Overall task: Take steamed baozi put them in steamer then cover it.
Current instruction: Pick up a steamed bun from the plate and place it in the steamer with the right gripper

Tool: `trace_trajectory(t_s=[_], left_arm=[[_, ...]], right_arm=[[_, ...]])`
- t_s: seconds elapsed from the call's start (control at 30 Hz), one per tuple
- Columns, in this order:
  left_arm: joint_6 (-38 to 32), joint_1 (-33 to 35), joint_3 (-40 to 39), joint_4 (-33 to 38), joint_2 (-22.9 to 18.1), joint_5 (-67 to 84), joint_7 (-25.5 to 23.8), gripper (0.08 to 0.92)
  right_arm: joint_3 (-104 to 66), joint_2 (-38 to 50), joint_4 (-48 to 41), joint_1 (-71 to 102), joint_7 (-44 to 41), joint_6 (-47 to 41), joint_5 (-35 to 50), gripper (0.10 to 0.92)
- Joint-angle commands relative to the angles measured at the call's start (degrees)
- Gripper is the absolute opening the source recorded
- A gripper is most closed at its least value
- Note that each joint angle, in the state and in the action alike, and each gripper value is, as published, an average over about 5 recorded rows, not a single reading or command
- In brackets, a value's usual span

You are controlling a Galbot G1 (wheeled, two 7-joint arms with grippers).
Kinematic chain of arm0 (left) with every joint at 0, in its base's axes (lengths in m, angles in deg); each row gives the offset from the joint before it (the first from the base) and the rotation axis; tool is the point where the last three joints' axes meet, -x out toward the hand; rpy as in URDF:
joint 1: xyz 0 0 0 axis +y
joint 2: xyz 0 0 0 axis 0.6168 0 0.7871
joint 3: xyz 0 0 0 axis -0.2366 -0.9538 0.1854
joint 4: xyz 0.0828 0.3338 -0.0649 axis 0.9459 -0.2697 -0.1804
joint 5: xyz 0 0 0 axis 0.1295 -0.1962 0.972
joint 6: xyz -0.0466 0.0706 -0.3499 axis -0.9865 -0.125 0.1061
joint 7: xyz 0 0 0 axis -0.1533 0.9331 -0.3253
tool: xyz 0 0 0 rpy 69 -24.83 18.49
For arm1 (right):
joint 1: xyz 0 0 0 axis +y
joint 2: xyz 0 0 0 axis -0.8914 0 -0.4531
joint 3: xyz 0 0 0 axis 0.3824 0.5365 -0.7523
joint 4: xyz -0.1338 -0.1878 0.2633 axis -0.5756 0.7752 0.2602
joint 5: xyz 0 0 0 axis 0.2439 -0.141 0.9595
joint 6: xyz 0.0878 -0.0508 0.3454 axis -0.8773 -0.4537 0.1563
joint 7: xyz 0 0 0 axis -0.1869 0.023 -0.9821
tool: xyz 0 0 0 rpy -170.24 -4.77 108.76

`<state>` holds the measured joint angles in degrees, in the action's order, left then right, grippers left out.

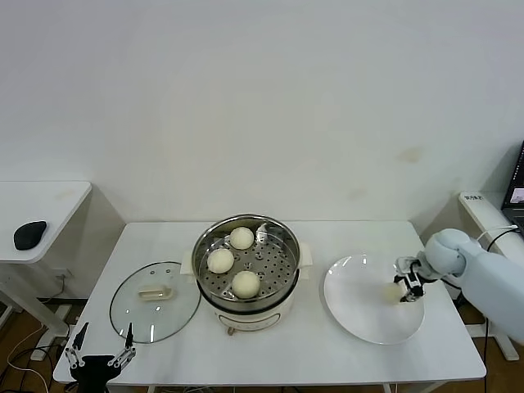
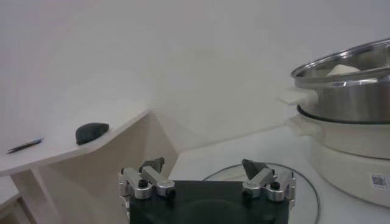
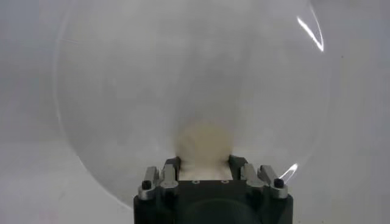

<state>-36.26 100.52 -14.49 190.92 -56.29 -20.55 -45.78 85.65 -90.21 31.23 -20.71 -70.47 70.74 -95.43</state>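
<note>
1. Head view: we see the right gripper [image 1: 407, 288] lowered onto the white plate [image 1: 360, 311], its fingers clenched on the fourth baozi [image 1: 393, 291], which sits at the plate's right part.
2. Head view: to that gripper's left, well apart across the table [image 1: 327, 360], stands the steamer [image 1: 282, 304]. We count three baozi on its perforated tray: the far one [image 1: 241, 237], the left one [image 1: 220, 260] and the near one [image 1: 246, 283].
3. Head view: the cover [image 1: 155, 301] lies flat on the table just left of the steamer, handle up. The left gripper [image 1: 101, 350] hangs at the table's near left edge, close to the cover's near rim, fingers spread and holding nothing.
4. Left wrist view: we see the left gripper [image 2: 204, 172] with fingers wide apart, the cover's rim [image 2: 304, 189] just beyond them, and the steamer [image 2: 353, 115] farther off to one side. A dark mouse [image 2: 91, 132] lies on a side desk [image 2: 67, 149].
5. Right wrist view: the right gripper [image 3: 204, 161] has both fingers pressed against the baozi [image 3: 206, 141], which rests on the plate [image 3: 122, 91].
</note>
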Motion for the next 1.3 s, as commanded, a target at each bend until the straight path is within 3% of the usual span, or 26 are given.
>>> trace_trajectory(t_s=[0.03,0.3,0.6,0.9,1.3], left_arm=[[0.0,-0.2,-0.2,0.1,0.2,0.1,-0.1,0.823],[0.1,-0.7,-0.9,0.2,0.8,-0.2,-0.3,0.823],[0.0,-0.5,-0.8,0.9,1.2,-0.8,-0.4,0.823],[-0.1,0.2,0.1,1.6,0.7,-0.9,-0.4,0.823],[-0.7,0.3,1.2,1.3,0.2,-0.7,-0.3,0.823]], right_arm=[[4.8,3.4,4.8,-8.8,-0.4,-1.3,6.2,0.534],[19.2,4.0,13.3,-31.3,-1.0,-4.7,18.5,0.535],[34.9,-9.7,14.4,-53.6,3.6,-11.2,33.0,0.535],[38.3,-22.9,11.3,-53.4,9.6,-19.9,45.0,0.535],[38.7,-32.1,7.9,-45.4,14.6,-27.4,47.4,0.535]])
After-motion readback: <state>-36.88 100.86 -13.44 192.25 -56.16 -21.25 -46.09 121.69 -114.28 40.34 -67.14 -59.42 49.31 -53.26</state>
